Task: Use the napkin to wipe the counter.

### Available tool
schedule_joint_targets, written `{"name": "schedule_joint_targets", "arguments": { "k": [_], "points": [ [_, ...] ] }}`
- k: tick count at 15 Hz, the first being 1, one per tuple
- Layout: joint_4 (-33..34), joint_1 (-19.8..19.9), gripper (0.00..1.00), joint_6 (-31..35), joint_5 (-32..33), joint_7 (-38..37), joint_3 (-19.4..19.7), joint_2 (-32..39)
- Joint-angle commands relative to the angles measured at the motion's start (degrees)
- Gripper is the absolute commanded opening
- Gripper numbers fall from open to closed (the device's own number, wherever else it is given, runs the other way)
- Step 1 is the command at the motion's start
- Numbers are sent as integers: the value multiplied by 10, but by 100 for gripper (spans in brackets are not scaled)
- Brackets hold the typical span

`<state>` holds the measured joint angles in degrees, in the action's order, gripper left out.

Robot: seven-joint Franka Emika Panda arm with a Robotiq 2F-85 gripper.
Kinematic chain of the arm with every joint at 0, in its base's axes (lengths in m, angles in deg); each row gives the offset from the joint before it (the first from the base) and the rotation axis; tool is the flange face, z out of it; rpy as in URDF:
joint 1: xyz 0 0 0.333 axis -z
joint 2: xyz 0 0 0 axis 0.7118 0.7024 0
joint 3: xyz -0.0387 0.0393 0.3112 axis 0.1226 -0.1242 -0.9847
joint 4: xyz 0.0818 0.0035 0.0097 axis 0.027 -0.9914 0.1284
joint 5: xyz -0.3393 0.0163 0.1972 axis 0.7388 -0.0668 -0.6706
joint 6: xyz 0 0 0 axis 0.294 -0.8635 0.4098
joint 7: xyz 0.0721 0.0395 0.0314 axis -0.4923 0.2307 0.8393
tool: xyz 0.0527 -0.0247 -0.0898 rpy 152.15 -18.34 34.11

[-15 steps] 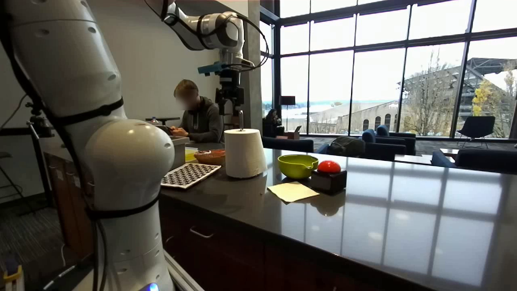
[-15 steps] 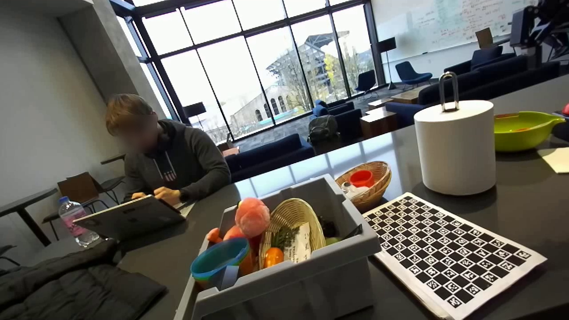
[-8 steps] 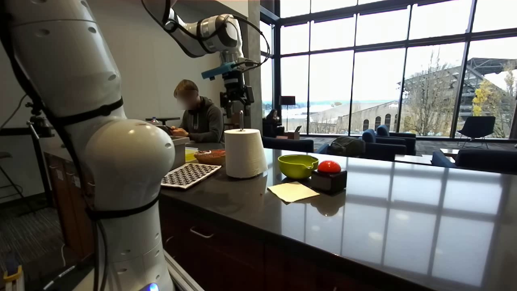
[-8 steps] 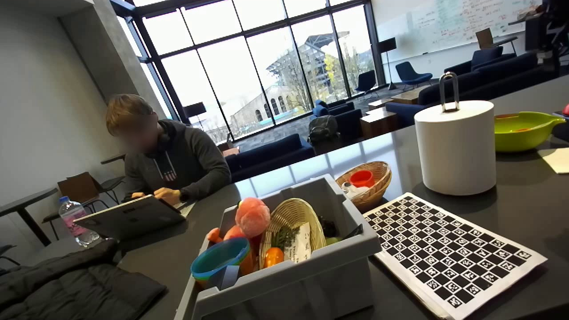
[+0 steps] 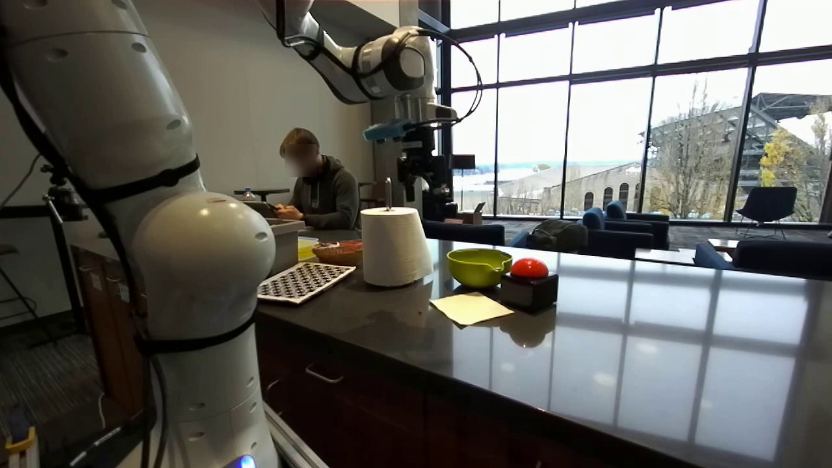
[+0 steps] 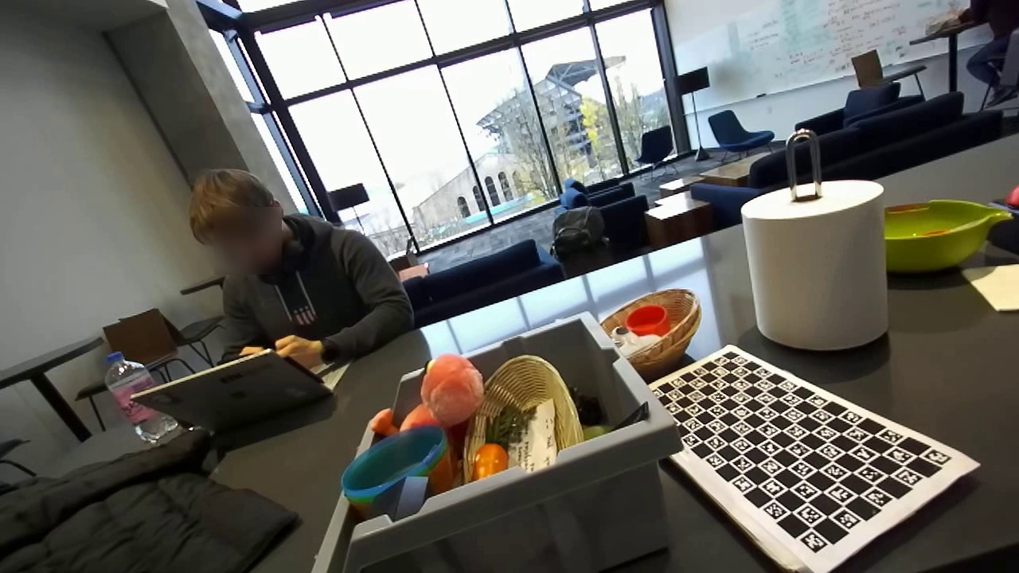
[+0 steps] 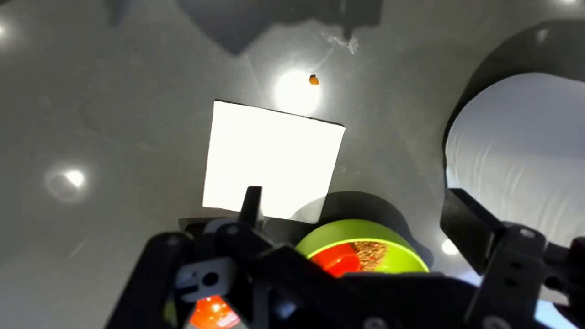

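A square, pale napkin (image 5: 472, 309) lies flat on the dark, shiny counter (image 5: 390, 338). In the wrist view the napkin (image 7: 269, 155) looks bright white, and its lower edge passes behind a finger. A corner of the napkin (image 6: 999, 288) shows at the right edge of an exterior view. A small orange crumb (image 7: 314, 80) and a faint whitish smear (image 7: 343, 43) are on the counter beyond the napkin. My gripper (image 5: 426, 195) is high above the counter, behind the paper roll in that view. In the wrist view my gripper (image 7: 356, 196) has its fingers wide apart with nothing between them.
A white paper roll (image 5: 393, 247) with a metal loop, a green bowl (image 5: 478, 268) and a black box with a red button (image 5: 530, 286) stand near the napkin. Beyond are a checkered board (image 6: 796, 454), a wicker basket (image 6: 677, 326) and a full grey bin (image 6: 557, 493). A person sits behind.
The arm and gripper have moved to the right in an exterior view. In the other view the gripper has left the frame at the top right. The napkin has not moved.
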<state>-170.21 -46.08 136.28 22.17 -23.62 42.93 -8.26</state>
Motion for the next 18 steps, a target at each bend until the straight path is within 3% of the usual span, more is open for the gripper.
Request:
{"name": "schedule_joint_targets", "arguments": {
  "k": [1,9,18],
  "points": [
    [-42,30,100,39,-23,-24,29,-23],
    [-115,77,100,116,-24,-90,48,-12],
    [-137,89,100,181,-45,-147,53,39]
  ]
}}
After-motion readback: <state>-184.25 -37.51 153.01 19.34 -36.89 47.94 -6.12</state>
